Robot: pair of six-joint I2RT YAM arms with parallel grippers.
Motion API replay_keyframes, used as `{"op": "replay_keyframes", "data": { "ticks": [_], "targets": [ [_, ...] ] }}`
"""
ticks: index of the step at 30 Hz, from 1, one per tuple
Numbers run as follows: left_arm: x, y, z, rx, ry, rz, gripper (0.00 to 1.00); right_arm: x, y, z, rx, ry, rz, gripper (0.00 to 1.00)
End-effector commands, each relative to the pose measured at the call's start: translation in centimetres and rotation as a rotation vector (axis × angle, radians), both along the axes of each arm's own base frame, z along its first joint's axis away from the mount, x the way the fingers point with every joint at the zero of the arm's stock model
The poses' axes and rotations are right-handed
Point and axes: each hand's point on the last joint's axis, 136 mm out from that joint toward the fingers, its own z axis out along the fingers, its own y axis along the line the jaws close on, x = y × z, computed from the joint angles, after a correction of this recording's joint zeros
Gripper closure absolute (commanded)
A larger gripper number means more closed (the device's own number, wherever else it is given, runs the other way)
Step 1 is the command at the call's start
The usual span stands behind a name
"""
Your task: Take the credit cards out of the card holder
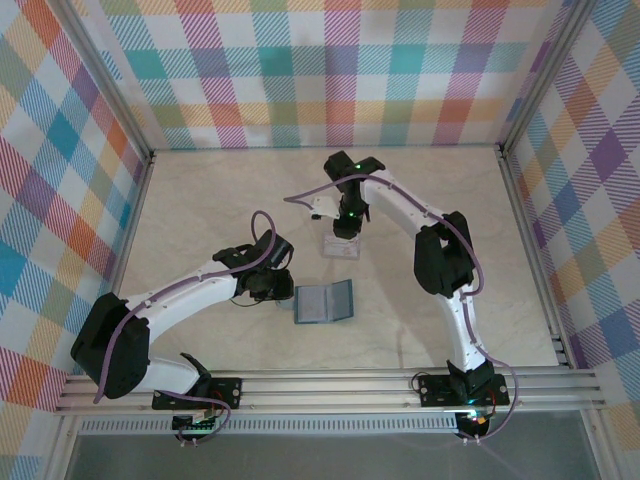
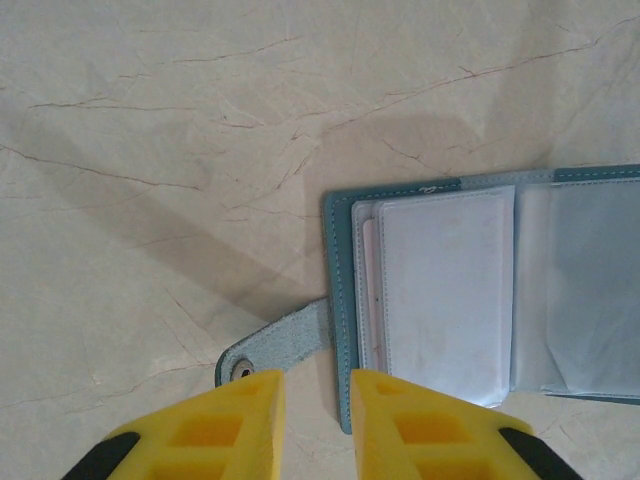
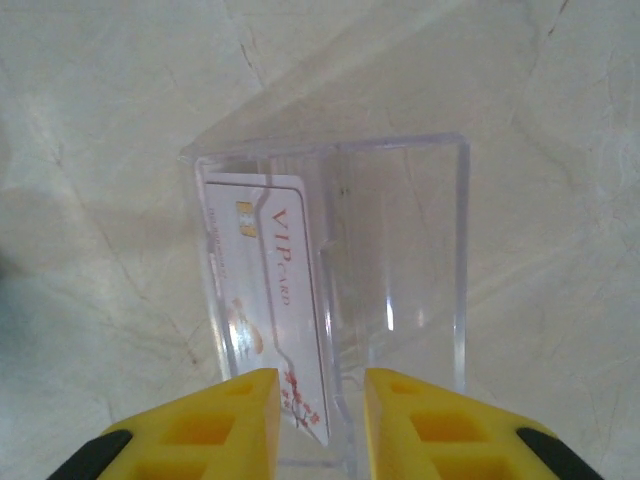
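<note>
At the right wrist we read "VIP", illegible from above, on the pinkish-white credit card [image 3: 265, 290]. It stands edgewise in a clear plastic box [image 3: 440, 250] beyond the open teal folding card holder [image 1: 325, 302], its long axis running away from the right gripper [image 3: 318, 388]. That gripper is slightly parted, unclamped. The left gripper [image 2: 317, 388] beside the holder is narrowly open and empty.

Open teal card holder [image 2: 440, 290] on marbled table [image 2: 150, 150]

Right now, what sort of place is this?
Probably a robot test booth: a left arm and right arm bolted to a metal rail, checked walls boxing in a pale table, a wallet laid out.
</note>
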Motion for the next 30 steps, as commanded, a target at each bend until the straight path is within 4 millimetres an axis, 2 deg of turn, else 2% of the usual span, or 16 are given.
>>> {"op": "replay_keyframes", "data": {
  "ticks": [1,7,11,13,17,21,27,30],
  "targets": [
    [-0.3,0.3,0.3,-0.002,0.006,-0.016,0.76,0.7,0.1,3.0,0.064,-0.087,-0.046,0.70],
    [-0.2,-0.3,-0.5,-0.010,0.038,-0.021,0.79,0.0,1.2,5.8,0.223,-0.091,-0.241,0.71],
    [-0.4,-0.3,-1.4,-0.001,0.065,-0.011,0.83,-1.8,3.0,8.6,0.440,0.036,-0.492,0.71],
    [-0.4,-0.5,-1.7,-0.011,0.074,-0.017,0.85,-3.0,3.5,9.2,0.534,0.124,-0.628,0.71],
    [-0.5,-1.0,-2.3,-0.016,0.099,-0.028,0.88,-5.6,4.1,8.8,0.620,0.349,-0.873,0.77],
    [-0.5,-1.0,-3.1,-0.003,0.120,-0.031,0.89,-8.3,4.8,7.4,0.653,0.581,-1.047,0.80],
    [-0.4,-0.5,-4.3,0.039,0.137,-0.027,0.89,-12.1,5.9,4.9,0.648,0.718,-1.097,0.83],
    [-0.2,-0.2,-4.8,0.061,0.140,-0.022,0.89,-13.3,6.3,3.3,0.619,0.769,-1.139,0.84]
  ]
}}
